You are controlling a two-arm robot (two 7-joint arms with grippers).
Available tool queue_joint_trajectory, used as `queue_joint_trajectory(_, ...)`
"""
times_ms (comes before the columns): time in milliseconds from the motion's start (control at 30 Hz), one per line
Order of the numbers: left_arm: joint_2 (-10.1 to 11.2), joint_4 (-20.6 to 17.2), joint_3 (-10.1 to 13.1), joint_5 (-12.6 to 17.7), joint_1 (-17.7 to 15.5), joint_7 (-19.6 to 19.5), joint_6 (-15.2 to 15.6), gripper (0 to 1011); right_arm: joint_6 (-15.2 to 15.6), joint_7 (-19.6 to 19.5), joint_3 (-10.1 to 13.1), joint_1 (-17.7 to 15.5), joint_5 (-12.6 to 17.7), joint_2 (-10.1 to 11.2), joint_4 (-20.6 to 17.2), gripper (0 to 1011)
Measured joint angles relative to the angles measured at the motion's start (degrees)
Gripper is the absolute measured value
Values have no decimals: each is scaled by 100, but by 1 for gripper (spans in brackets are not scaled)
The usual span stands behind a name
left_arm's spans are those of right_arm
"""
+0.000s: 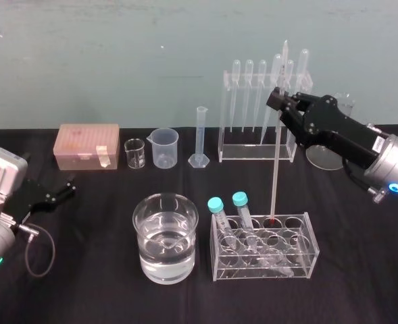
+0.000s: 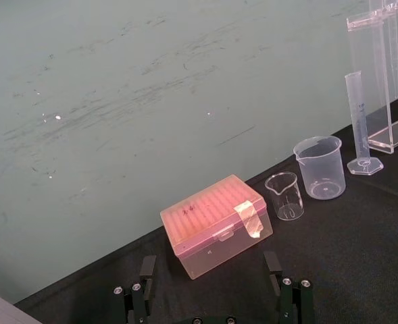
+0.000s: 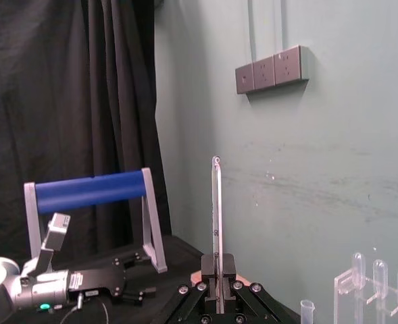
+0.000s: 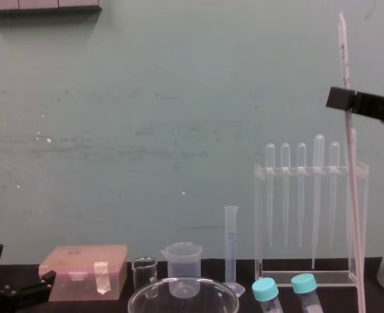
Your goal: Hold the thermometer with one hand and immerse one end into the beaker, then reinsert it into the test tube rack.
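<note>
My right gripper (image 1: 278,100) is shut on the upper part of the thermometer (image 1: 276,162), a long thin glass rod that stands nearly upright. Its red bulb (image 1: 271,221) sits at a back hole of the low clear test tube rack (image 1: 300,260), which holds two blue-capped tubes (image 1: 216,206). In the right wrist view the thermometer (image 3: 216,223) rises from between the fingers (image 3: 209,291). The chest view shows the thermometer (image 4: 351,163) passing the gripper (image 4: 345,99). The wide glass beaker (image 1: 165,206), part full of water, stands left of the rack. My left gripper (image 1: 60,192) rests open at the table's left.
Along the back stand a pink tip box (image 1: 87,145), a tiny glass beaker (image 1: 135,153), a plastic spouted beaker (image 1: 165,147), a graduated cylinder (image 1: 200,138) and a tall clear pipette stand (image 1: 256,152). A glass vessel (image 1: 324,158) sits behind my right arm.
</note>
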Motion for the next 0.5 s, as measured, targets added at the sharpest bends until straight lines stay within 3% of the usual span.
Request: queue_joint_trajectory(500,0,0,0,0,0,0,0,1008,30,29,-253,114,-382,-178,411,49)
